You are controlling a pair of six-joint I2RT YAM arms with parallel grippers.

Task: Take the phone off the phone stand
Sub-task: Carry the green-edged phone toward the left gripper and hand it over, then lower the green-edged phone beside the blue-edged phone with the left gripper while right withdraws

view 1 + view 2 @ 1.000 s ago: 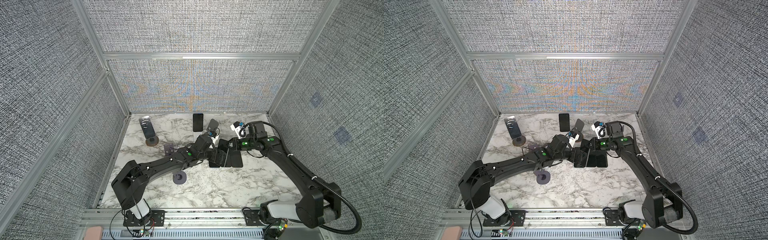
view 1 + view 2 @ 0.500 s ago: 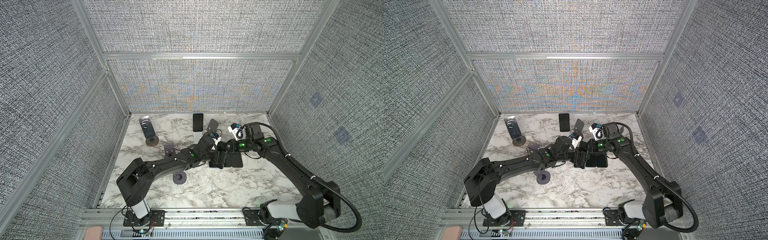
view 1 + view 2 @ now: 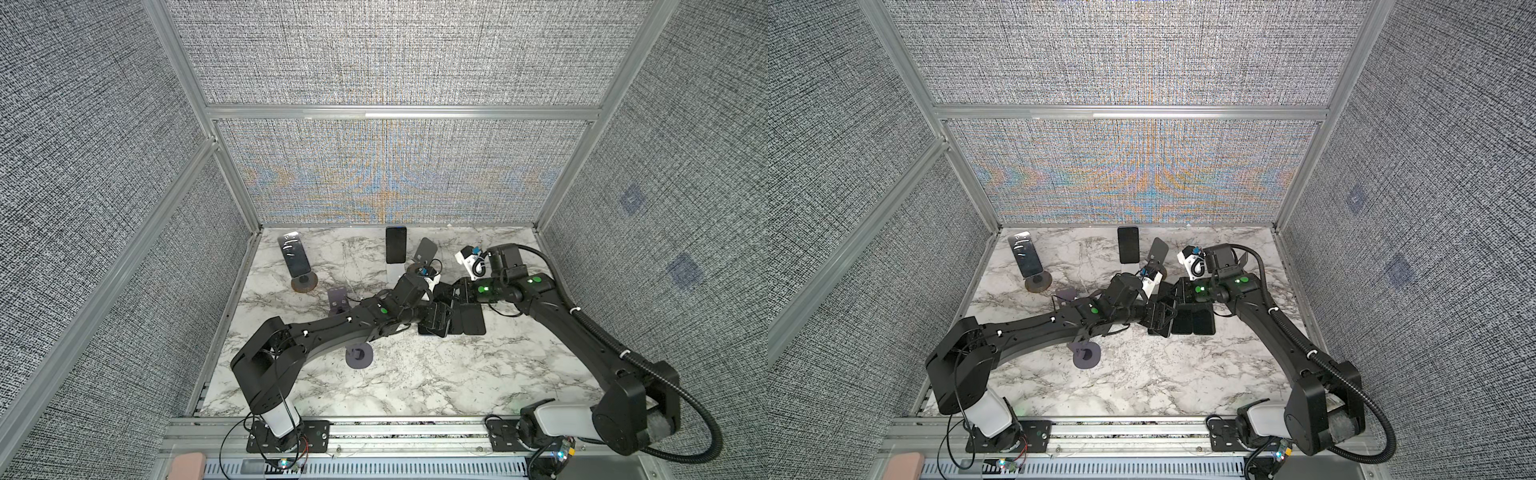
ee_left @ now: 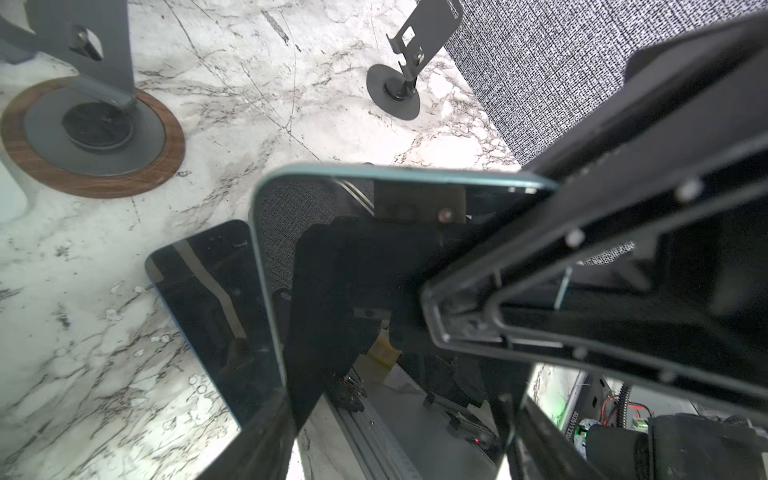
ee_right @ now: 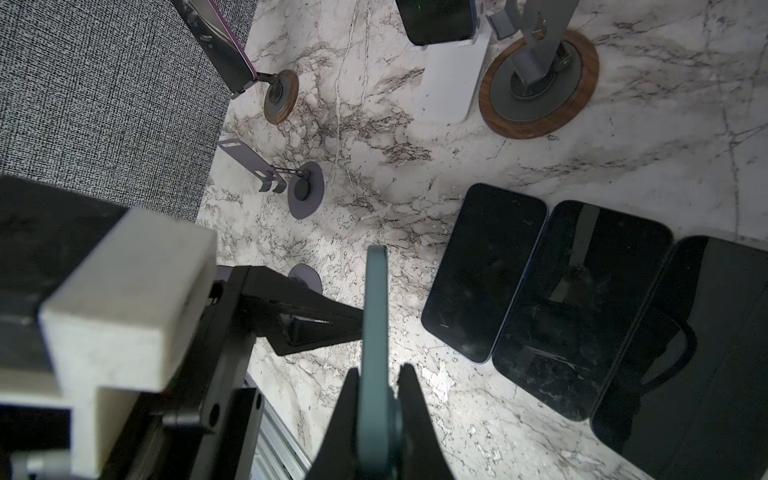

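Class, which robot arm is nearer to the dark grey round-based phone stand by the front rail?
Left. The left arm runs right alongside the dark grey round-based stand, partly over it; the right arm is well away, opposite.

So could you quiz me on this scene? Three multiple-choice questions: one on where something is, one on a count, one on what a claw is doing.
1. Where on the marble table is the white stand that carries a black phone?
A) at the far edge, near the middle
B) at the near edge
C) in the near right corner

2. How many flat phones lie side by side on the marble?
A) one
B) three
C) five

3. The right gripper is:
A) open and empty
B) shut on a stand
C) shut on a teal-edged phone

Answers:
1 A, as both top views show it by the far edge.
2 B, as the right wrist view shows three dark screens in a row.
3 C, as its jaws pinch the phone, which is seen edge-on.
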